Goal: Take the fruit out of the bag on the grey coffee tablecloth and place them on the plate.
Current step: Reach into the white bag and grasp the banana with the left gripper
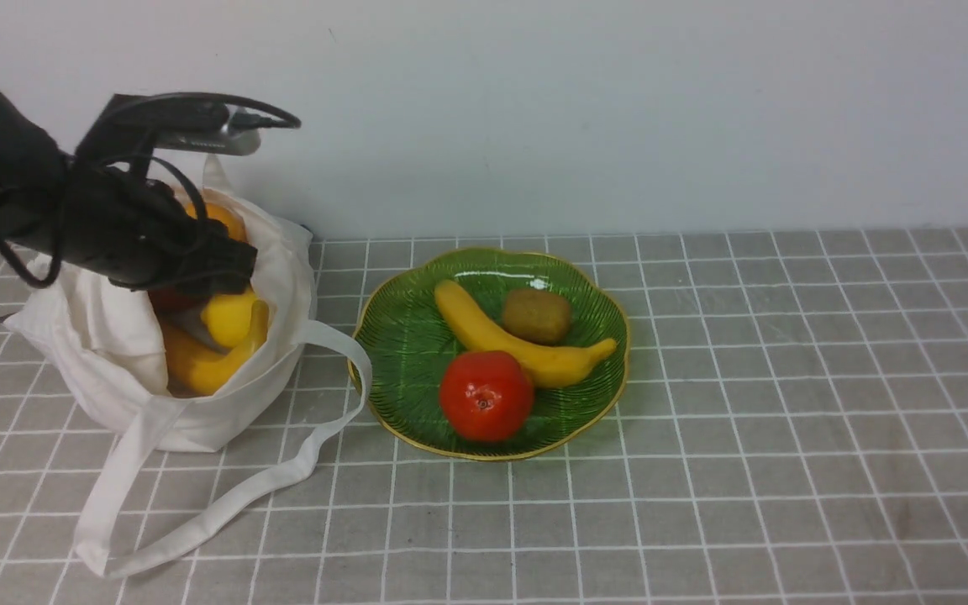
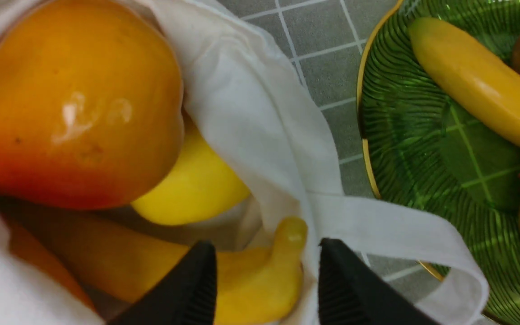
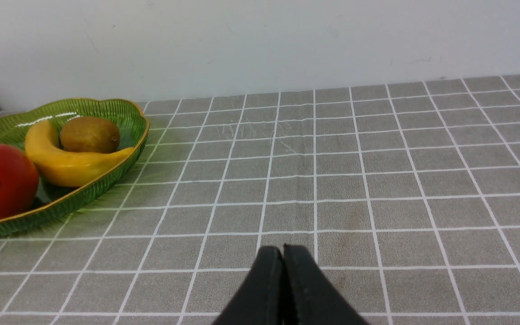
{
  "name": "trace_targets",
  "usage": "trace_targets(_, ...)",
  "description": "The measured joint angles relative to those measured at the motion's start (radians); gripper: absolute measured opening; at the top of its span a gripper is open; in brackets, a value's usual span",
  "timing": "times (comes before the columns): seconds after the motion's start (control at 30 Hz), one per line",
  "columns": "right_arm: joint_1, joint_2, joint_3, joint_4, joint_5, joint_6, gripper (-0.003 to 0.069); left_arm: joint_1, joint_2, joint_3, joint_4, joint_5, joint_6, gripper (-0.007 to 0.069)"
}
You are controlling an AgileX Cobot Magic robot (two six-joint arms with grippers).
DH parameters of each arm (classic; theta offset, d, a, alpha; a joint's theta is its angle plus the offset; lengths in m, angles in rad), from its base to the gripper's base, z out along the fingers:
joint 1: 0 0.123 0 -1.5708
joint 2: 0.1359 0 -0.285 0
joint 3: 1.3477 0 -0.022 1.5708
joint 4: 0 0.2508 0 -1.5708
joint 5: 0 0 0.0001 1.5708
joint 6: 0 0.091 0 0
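Fingers of the left gripper (image 2: 266, 275) stand open above the cream-white bag (image 1: 282, 370), gripping nothing. Inside the bag lie a deep-yellow banana (image 1: 207, 368), a lemon (image 1: 228, 318) and an orange-red peach-like fruit (image 2: 79, 104). Green plate (image 1: 408, 370), beside the bag on the grey tablecloth (image 1: 744, 487), carries a banana (image 1: 501, 340), red fruit (image 1: 486, 397) and brown fruit (image 1: 537, 316). Right gripper's fingers (image 3: 294, 289) are closed.

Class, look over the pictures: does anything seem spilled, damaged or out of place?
Nothing looks spilled or damaged. The one untidy detail is a long strap of the cloth bag, which loops over the green plate's gold rim instead of lying clear.
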State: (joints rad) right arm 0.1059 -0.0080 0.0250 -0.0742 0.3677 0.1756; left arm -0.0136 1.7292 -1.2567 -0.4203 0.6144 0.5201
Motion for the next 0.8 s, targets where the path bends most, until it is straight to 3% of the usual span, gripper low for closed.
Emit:
trace_targets(0.03,0.0,0.0,0.0,0.0,0.0,0.0,-0.0012,-0.009,0.039,-0.025,0.001,-0.011,0.001,0.0384)
trace_targets(0.17,0.0,0.0,0.0,0.0,0.0,0.0,-0.0012,-0.018,0.1,-0.06,0.001,-0.02,0.004,0.0468)
trace_targets(0.43,0.0,0.0,0.0,0.0,0.0,0.0,-0.0012,-0.018,0.119,-0.062,0.003,-0.015,0.005,0.0489)
trace_targets(0.63,0.0,0.0,0.0,0.0,0.0,0.0,-0.0012,-0.018,0.142,-0.062,0.019,-0.009,0.006,0.0439)
trace_targets(0.8,0.0,0.0,0.0,0.0,0.0,0.0,-0.0012,-0.019,0.154,-0.062,0.021,0.022,0.006,0.0304)
